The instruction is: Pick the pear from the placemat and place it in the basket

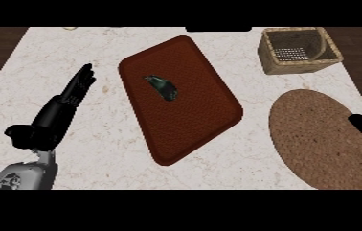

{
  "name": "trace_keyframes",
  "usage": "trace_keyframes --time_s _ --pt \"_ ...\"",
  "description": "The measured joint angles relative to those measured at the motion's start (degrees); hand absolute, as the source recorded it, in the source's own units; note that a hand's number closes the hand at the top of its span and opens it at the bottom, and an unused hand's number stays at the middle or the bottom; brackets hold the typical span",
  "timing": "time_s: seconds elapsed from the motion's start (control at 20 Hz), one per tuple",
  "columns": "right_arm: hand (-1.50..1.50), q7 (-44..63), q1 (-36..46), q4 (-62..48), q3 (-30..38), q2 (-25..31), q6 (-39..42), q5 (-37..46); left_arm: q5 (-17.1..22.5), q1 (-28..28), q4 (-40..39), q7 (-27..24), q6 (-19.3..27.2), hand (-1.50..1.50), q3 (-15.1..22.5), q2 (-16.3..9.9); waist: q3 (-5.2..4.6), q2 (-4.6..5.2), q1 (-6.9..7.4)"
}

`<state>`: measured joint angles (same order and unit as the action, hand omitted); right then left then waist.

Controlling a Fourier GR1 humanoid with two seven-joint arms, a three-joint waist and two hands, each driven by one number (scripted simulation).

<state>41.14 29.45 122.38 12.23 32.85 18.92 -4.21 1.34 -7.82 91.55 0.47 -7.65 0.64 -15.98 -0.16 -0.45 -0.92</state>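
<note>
Status: task not yet begun, as far as the layout shows.

Pear (162,87): dark green, lying on its side on the red-brown placemat (191,120), in the mat's upper-left part, centre-left of frame. Nothing touches it.

Basket (299,49): woven, square, upper right of frame, well apart from the pear. Its mesh floor shows; no pear inside.

Left hand (67,100): lower left of frame, over the marble counter (92,43), fingers straight and together, pointing up-frame, left of the placemat and clear of it. Holds nothing.

Right hand (355,122): only a dark sliver at the right edge, over the round brown mat (311,139). Cannot tell whether it is spread or closed.

Done: 0 of 2 steps. Left: grasp and lift the pear; carry it up-right to the basket and release. Judgement: the pear's elongated shape may roll if nudged sideways.
</note>
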Motion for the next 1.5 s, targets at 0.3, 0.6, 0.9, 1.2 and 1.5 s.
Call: trace_keyframes --time_s 0.3,0.6,0.9,1.2,1.5 --pt "1.5 4.5 11.16 -9.59 -0.67 1.55 -3.97 5.38 -1.08 -0.54 0.35 -0.1 -0.13 0.0 0.8 1.14 0.06 0.39 1.33" --pt "1.5 0.54 20.04 -24.12 0.61 2.05 -8.35 10.97 -1.27 -1.65 -1.72 -1.25 -1.31 0.0 0.29 1.13 0.1 0.66 1.79" --pt "1.5 -7.38 26.04 -40.34 1.43 3.27 -11.38 15.77 -1.87 -2.13 -1.76 -0.95 -1.5 0.0 0.44 1.84 0.12 0.71 2.0" --pt "1.5 -18.32 28.57 -55.94 3.09 6.24 -10.16 17.21 -2.39 -2.31 -0.92 0.26 -1.45 0.0 0.45 2.43 0.16 0.75 2.0" --pt "1.5 -30.52 28.59 -67.88 3.35 5.58 -13.59 20.06 -1.8 -3.17 -2.06 0.04 -2.6 0.0 -1.13 1.85 0.17 0.8 2.01"
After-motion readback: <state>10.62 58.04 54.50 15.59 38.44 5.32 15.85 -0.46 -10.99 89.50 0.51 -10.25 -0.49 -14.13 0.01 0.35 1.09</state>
